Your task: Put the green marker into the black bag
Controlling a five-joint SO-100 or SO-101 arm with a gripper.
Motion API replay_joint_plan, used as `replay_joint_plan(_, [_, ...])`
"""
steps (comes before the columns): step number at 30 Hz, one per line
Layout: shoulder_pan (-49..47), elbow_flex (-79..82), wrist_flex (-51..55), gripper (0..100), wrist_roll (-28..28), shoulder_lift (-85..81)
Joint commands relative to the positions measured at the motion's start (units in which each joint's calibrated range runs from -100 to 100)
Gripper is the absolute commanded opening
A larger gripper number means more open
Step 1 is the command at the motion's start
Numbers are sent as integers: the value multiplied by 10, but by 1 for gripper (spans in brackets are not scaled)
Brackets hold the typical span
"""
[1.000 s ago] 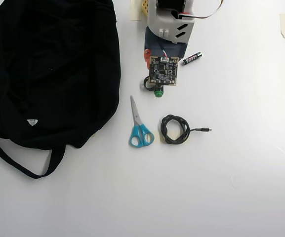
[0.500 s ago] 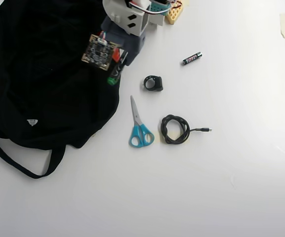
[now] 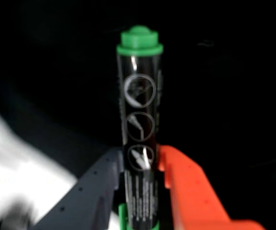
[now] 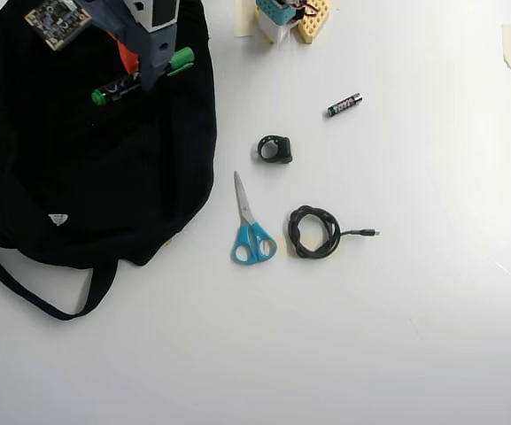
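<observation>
One large soft black fabric bag (image 4: 78, 186) fills the overhead view from 9 to 11 o'clock, with the claw (image 4: 140, 78) hanging over its upper part. The wrist view shows the grey and orange fingers clamped on the black barrel of the green-capped marker (image 3: 139, 139), whose small green end points away over dark fabric. From above, the marker (image 4: 122, 87) lies tilted across the bag.

I cannot tell where the bag's mouth is; everything under the pen is plain black. To do this step well, I judge the marker should be lowered end-first into an opening and let go only once it is inside, since on top of the cloth it could roll off.

Clear of the drop, toward 3 o'clock from the bag, lie:
- blue-handled scissors (image 4: 250, 226)
- coiled black cable (image 4: 315, 232)
- small black ring-shaped part (image 4: 275, 149)
- short black battery (image 4: 344, 104)
</observation>
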Motion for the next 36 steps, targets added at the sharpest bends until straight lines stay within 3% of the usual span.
replay_joint_plan(1, [51,30,-69,2,-9,-10])
replay_joint_plan(7, [113,24,-205,2,-18,175])
replay_joint_plan(14, [188,24,-226,3,-33,187])
replay_joint_plan(18, [186,24,-229,15,-33,187])
replay_joint_plan(21, [185,27,-222,15,-45,175])
replay_joint_plan(24, [141,32,-219,15,-46,173])
replay_joint_plan(29, [80,34,-112,15,-50,49])
replay_joint_plan(32, [-43,35,-69,15,-76,-9])
replay_joint_plan(35, [-193,35,-69,2,-76,-32])
replay_joint_plan(36, [-230,35,-69,2,-76,-32])
